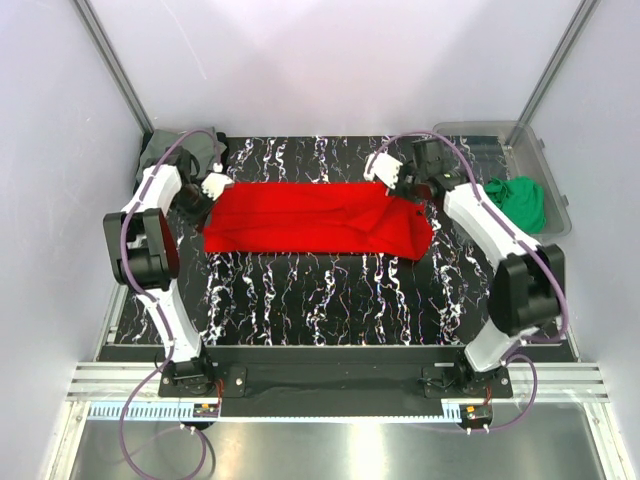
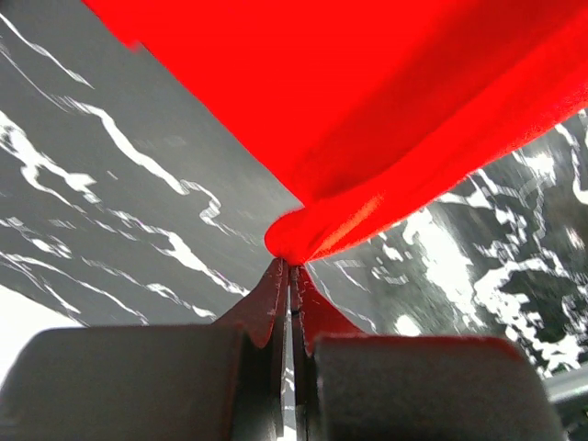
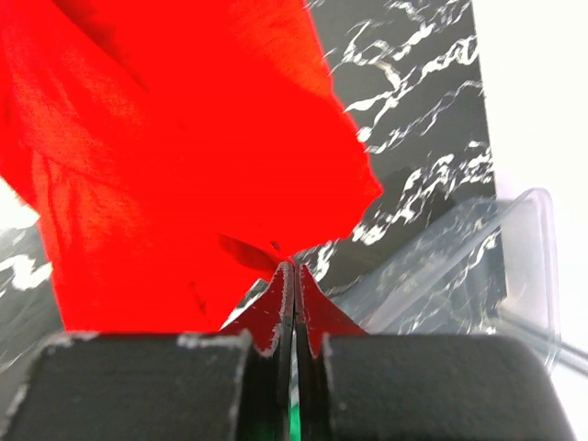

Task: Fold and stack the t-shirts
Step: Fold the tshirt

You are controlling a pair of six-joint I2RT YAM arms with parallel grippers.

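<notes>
1. The red shirt (image 1: pixel 320 215) lies as a long band across the far half of the bench (image 1: pixel 320 300), between my two arms.
2. The left pincer (image 2: pixel 289 268) is clenched on a bunched edge of it. The right pincer (image 3: pixel 292 266) is clenched on a thin corner (very little cloth between the tips).
3. Risk, in my judgement: the thin corner slips out on lifting, or uneven pulling skews the fold.
4. No brand, label or writing is legible.

Matt cloth tee (image 1: pixel 315 218), smooth tbl (image 1: pixel 330 290)
</notes>
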